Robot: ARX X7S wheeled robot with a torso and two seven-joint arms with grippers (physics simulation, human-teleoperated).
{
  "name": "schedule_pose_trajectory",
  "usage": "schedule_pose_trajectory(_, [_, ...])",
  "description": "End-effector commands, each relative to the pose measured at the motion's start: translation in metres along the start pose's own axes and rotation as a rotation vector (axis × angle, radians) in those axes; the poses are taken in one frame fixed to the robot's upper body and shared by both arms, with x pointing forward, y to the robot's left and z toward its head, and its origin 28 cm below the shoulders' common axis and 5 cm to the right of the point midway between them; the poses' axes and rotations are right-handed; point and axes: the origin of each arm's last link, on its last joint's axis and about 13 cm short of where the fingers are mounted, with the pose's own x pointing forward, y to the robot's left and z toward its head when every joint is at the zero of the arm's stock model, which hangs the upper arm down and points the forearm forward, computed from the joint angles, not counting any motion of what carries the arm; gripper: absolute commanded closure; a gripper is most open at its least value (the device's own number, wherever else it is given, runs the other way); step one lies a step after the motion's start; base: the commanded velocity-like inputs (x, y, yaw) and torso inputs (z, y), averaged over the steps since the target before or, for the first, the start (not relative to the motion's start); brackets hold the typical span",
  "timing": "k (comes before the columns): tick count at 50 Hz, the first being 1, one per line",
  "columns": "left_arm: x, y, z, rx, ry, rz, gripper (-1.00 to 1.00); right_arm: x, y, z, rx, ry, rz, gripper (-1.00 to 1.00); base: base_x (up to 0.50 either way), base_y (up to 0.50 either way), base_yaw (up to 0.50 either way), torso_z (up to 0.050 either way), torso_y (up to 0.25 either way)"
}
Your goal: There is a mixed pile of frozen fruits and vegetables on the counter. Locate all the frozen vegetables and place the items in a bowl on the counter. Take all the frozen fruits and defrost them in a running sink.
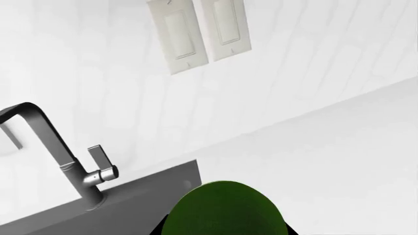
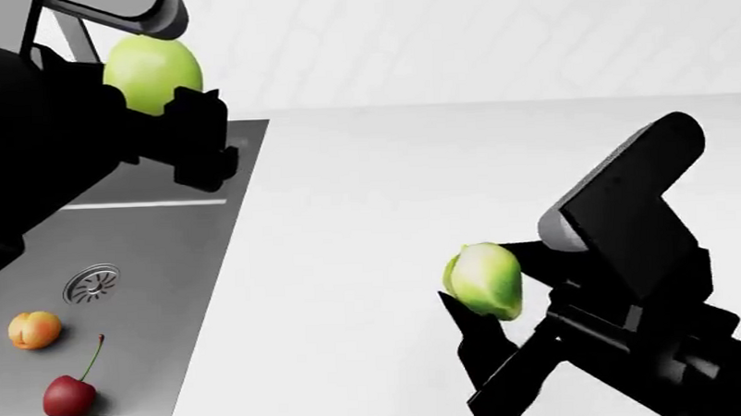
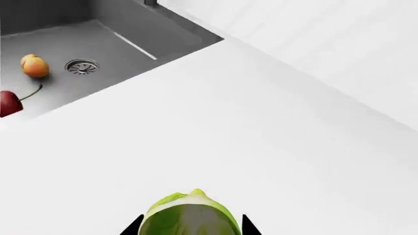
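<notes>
We see our left end effector [image 2: 170, 95] raised over the far edge of the sink [image 2: 162, 243], its fingers closed around the smooth green ball [image 2: 152, 70]. Down in the dark grey basin the orange ball [image 2: 35, 330] lies just beside the round drain [image 2: 92, 283], and the red cherry [image 2: 69, 395] rests near it, stem pointing up. Over the white bench [image 2: 370, 189], our right end effector [image 2: 498, 301] grips the leafy green sprout [image 2: 484, 280], held clear of the surface.
</notes>
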Motion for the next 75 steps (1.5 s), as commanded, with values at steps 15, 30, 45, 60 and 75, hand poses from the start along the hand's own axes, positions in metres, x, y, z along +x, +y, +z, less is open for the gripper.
schedule_pose_trajectory(15, [-0.018,0.002,0.001,0.008,-0.033,0.001,1.00,-0.021,-0.023,0.050,0.083,-0.337,-0.462,1.00,0.00,0.00,0.00,0.000,0.000])
schedule_pose_trajectory(30, [-0.034,-0.002,-0.010,0.028,-0.048,-0.036,1.00,-0.025,-0.023,0.053,0.070,-0.398,-0.570,1.00,0.00,0.00,0.00,0.000,0.000])
schedule_pose_trajectory(45, [-0.049,0.007,-0.021,0.004,-0.058,-0.005,1.00,-0.026,-0.021,0.054,0.013,-0.426,-0.612,1.00,0.00,0.27,0.00,0.000,0.000])
schedule_pose_trajectory(60, [-0.050,0.008,-0.021,0.000,-0.060,-0.001,1.00,-0.023,-0.020,0.051,-0.019,-0.395,-0.591,1.00,-0.04,0.50,0.00,0.000,0.000])
schedule_pose_trajectory(75, [-0.050,0.009,-0.021,-0.008,-0.061,-0.001,1.00,-0.016,-0.017,0.052,-0.094,-0.373,-0.570,1.00,-0.20,0.50,0.00,0.000,0.000])
